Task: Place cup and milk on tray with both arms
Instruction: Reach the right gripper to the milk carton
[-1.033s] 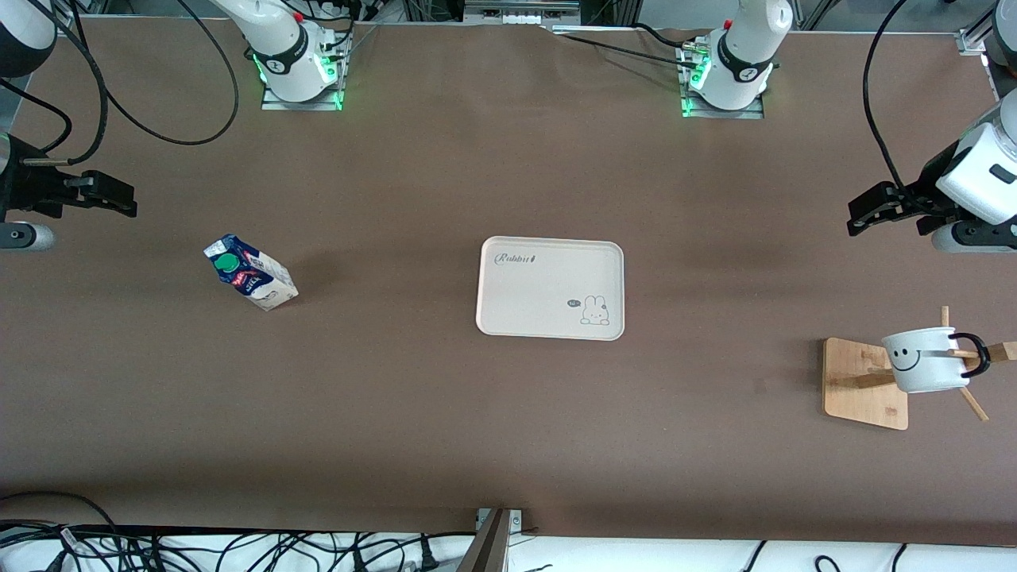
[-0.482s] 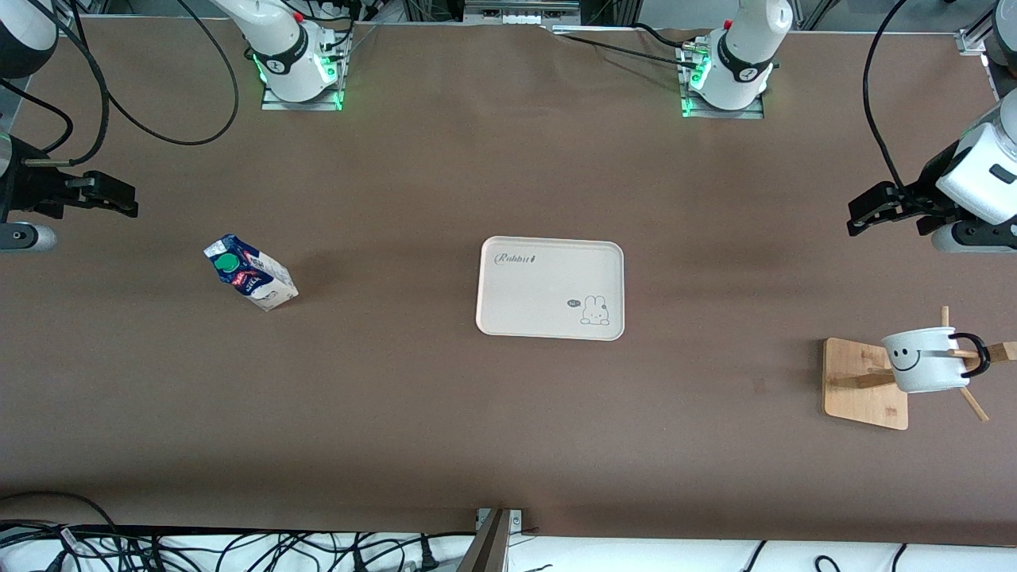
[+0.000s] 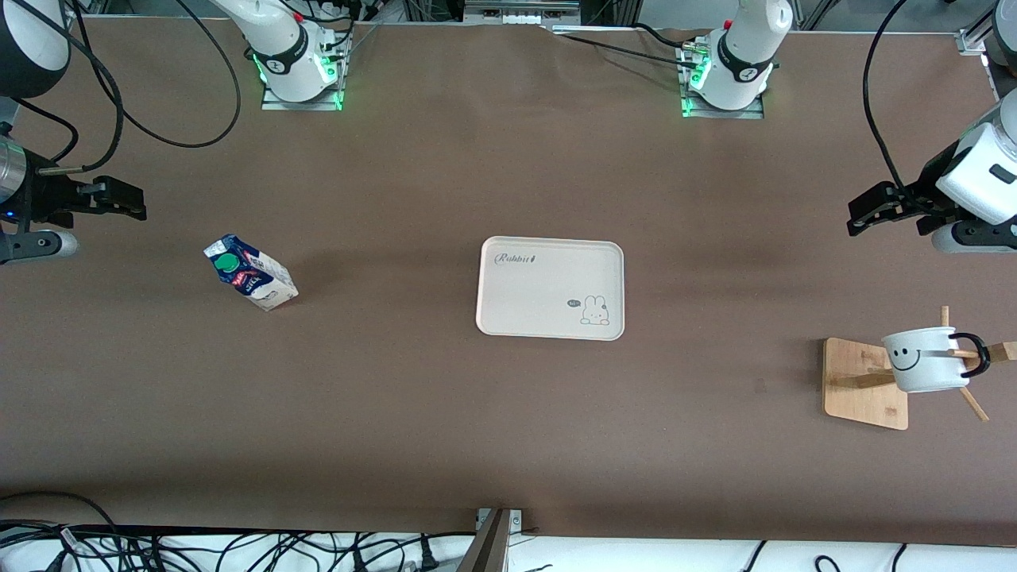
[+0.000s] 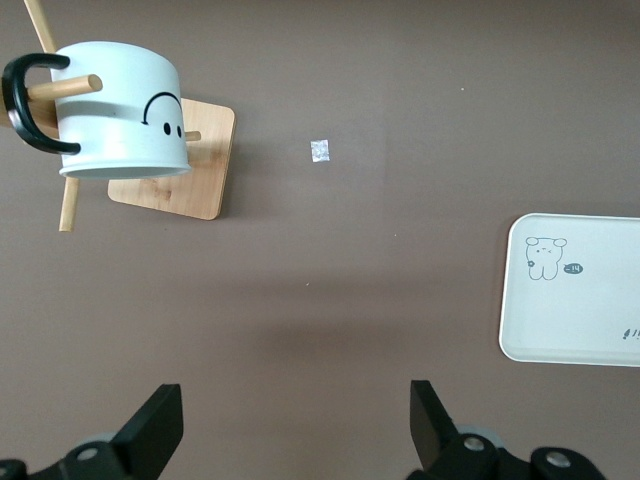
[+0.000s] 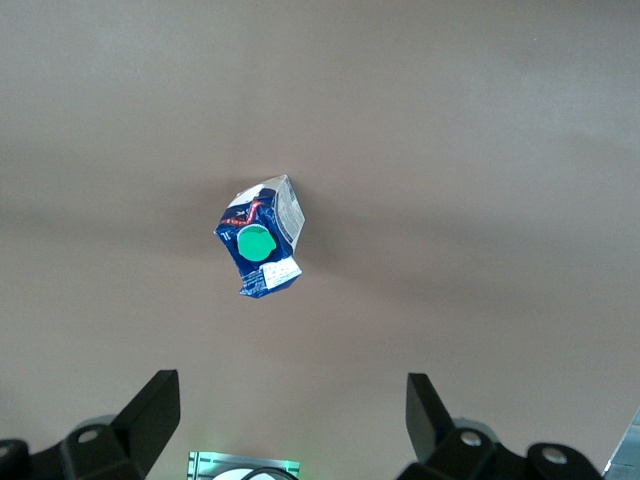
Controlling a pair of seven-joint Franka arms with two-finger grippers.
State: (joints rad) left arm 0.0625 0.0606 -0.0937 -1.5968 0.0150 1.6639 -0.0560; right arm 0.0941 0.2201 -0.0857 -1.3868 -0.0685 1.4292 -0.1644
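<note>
The milk [image 3: 249, 272] lies on the brown tabletop [image 3: 397, 413] toward the right arm's end, well apart from the tray [image 3: 550, 287] at the middle. The right gripper [image 3: 127, 202] hangs over bare tabletop near that end, its fingers spread wide and empty; in the right wrist view the carton [image 5: 259, 238] shows well clear of the two fingers [image 5: 150, 410]. The carton is on its side, its long axis along the tabletop, gable and green cap [image 3: 229, 262] at one end.

The cup [image 3: 923, 360] hangs on the wooden mug rack [image 3: 864, 383] at the left arm's end, lying sideways, black handle [image 3: 976, 354] hooked over a peg, smiley face toward the tray. The left gripper [image 3: 866, 208] hovers over bare tabletop, open and empty, apart from the cup [image 4: 118, 110].

Since a second ago the right gripper has shifted slightly toward the milk; the left gripper, milk, cup and tray are unchanged.
</note>
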